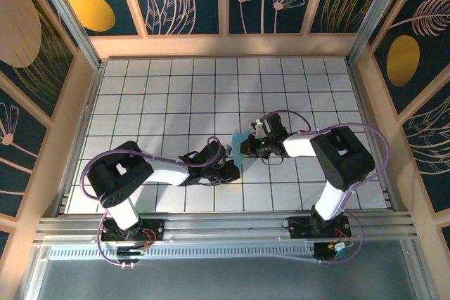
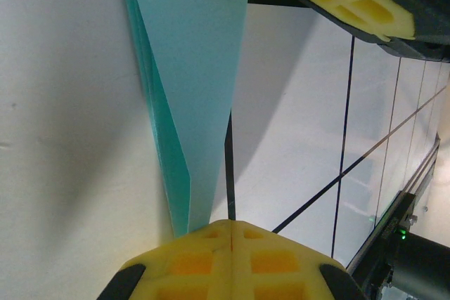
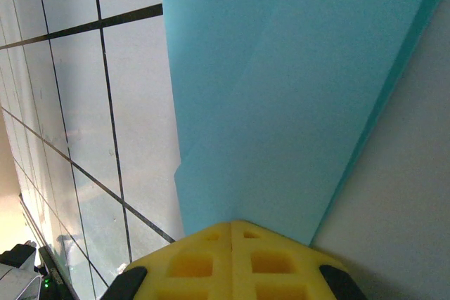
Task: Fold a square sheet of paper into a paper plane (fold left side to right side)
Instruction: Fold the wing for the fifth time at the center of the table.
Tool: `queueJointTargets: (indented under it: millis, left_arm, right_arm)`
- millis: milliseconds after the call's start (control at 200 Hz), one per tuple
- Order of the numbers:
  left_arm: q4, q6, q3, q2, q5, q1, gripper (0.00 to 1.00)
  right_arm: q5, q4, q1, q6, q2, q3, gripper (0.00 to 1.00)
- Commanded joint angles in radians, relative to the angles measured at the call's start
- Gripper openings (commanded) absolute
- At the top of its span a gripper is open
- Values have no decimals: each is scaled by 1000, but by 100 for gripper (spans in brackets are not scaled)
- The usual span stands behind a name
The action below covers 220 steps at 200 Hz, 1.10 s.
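Though it is creased to a narrow point, the square sheet of paper (image 2: 197,68) sits pinched at both ends near the middle of the worktop (image 1: 176,89).
Your left pincer (image 2: 230,224) is pressed together on its tip from 7 o'clock, your right pincer (image 3: 232,224) on the opposite end from 3 o'clock. Bring the left layer across evenly and match edges before creasing. Open worktop lies toward 12 o'clock; the rail (image 1: 225,224) is near at 6 o'clock.

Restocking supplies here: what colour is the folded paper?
Light blue, plain with no print; the paper shows best in the right wrist view.
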<state>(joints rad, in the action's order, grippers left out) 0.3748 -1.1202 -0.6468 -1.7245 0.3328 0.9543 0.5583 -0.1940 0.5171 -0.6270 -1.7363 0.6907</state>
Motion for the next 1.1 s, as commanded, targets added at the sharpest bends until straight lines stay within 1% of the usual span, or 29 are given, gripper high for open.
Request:
queueJointTargets:
  millis: [0, 500, 761, 1096]
  left_arm:
    - [20, -21, 13, -15, 3, 1, 4]
    - [2, -9, 15, -30, 15, 1, 3]
    - [-52, 5, 33, -5, -12, 4, 3]
    - [-105, 16, 39, 5, -37, 29, 3]
  right_arm:
    - [-92, 125, 14, 35, -62, -32, 0]
    - [-103, 144, 14, 42, -65, -22, 0]
    - [-109, 153, 14, 46, -63, -18, 0]
    - [-115, 165, 14, 50, -61, -14, 0]
